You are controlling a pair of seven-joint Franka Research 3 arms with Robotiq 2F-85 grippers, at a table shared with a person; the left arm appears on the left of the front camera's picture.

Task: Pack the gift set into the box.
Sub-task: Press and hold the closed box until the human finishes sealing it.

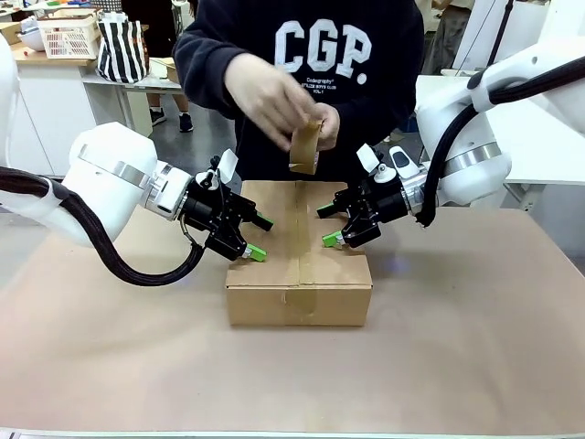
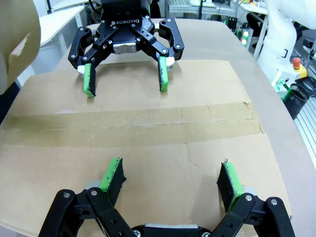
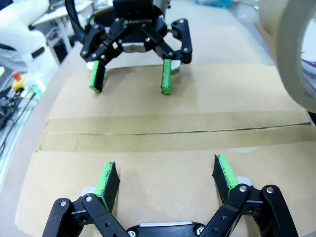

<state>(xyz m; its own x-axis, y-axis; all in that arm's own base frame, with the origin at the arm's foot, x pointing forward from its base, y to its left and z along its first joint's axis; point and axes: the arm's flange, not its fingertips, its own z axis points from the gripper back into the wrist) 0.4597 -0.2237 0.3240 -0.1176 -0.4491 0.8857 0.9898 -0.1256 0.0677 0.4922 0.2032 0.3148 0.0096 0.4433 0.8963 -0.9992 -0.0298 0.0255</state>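
Front view: one taped box (image 1: 299,265), two grippers pressing it, jaws spread.

The box (image 1: 299,274) was shut and taped, so its contents were hidden. The tape roll (image 3: 291,49) ran off the right wrist picture's top and right edges, near and blurred. The person's hands (image 1: 274,96) covered part of the roll in the front picture, and the head was cut off at the top. Both arms ran out of the front picture's sides
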